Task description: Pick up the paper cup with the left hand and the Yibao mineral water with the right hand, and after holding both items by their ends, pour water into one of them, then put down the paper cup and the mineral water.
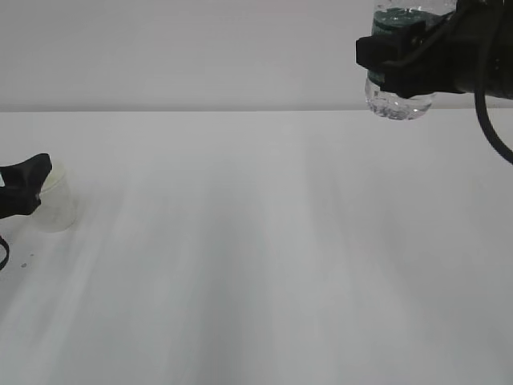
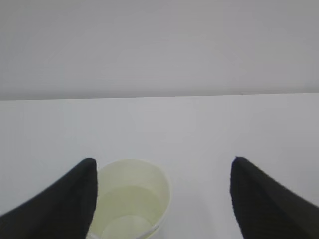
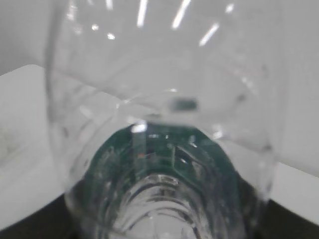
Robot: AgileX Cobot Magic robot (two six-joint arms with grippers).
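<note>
Right end effector (image 1: 401, 60): black, raised at the upper right of the exterior view, clamped on the bottle (image 1: 398, 100). Bottle: clear ribbed plastic, green label, held well above the bench (image 1: 264, 257); rounded base below the fingers, some water in it. In the right wrist view the bottle (image 3: 164, 149) fills the frame.

Left end effector (image 2: 162, 199): jaws spread wide, gripping nothing. Black fingers (image 2: 75, 199) stand either side of the wrist view; the cup (image 2: 132, 199) sits just beside the left one, off-centre in the gap.

Cup (image 1: 56, 200): cream-white paper, upright on the bench at far left, empty inside.

Bench: plain white surface.
</note>
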